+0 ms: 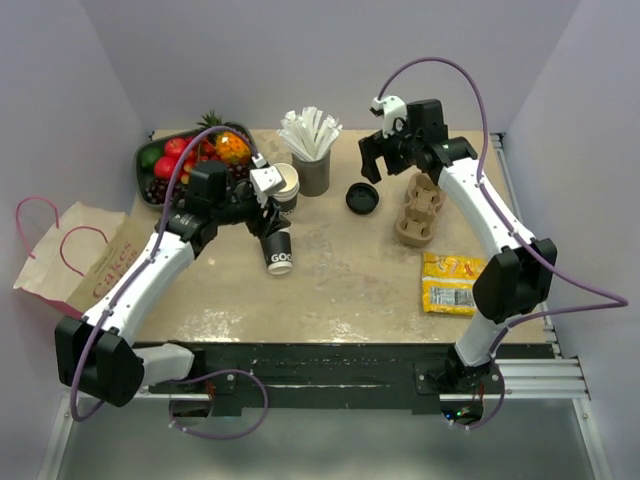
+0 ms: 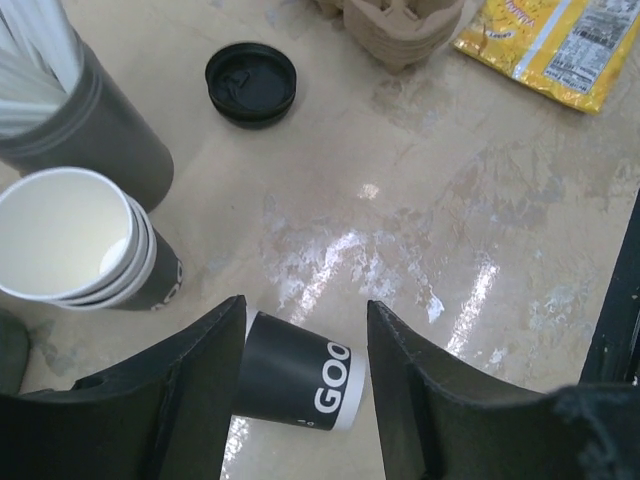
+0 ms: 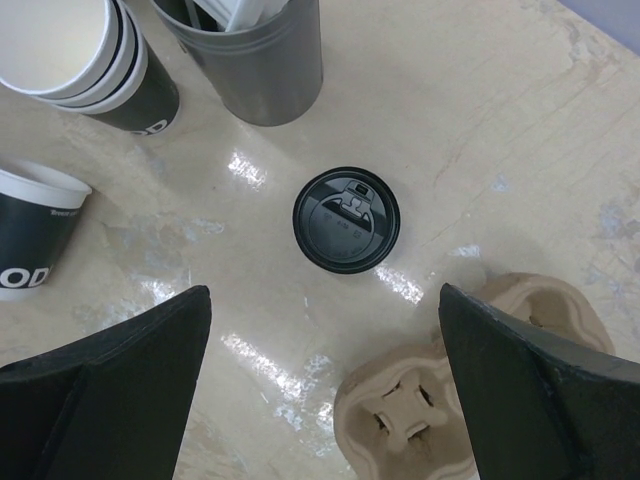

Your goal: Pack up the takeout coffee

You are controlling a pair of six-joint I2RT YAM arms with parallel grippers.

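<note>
A dark lidless cup (image 1: 279,252) with a white rim and "GOO" lettering lies on the table below my left gripper's fingers; it also shows in the left wrist view (image 2: 290,385) and the right wrist view (image 3: 30,235). My left gripper (image 1: 268,222) (image 2: 305,330) is part open and empty, above the cup. The round black lid (image 1: 362,197) (image 2: 251,83) (image 3: 346,220) lies apart on the table. My right gripper (image 1: 383,165) (image 3: 325,300) is open and empty, hovering above the lid. No lidded cup is in view.
A brown pulp cup carrier (image 1: 420,208) (image 3: 420,420) sits right of the lid. A stack of white-rimmed cups (image 1: 284,185) (image 2: 70,235) and a grey straw holder (image 1: 312,165) stand at the back. There is also a yellow packet (image 1: 449,283), a fruit bowl (image 1: 150,185) and a paper bag (image 1: 85,255).
</note>
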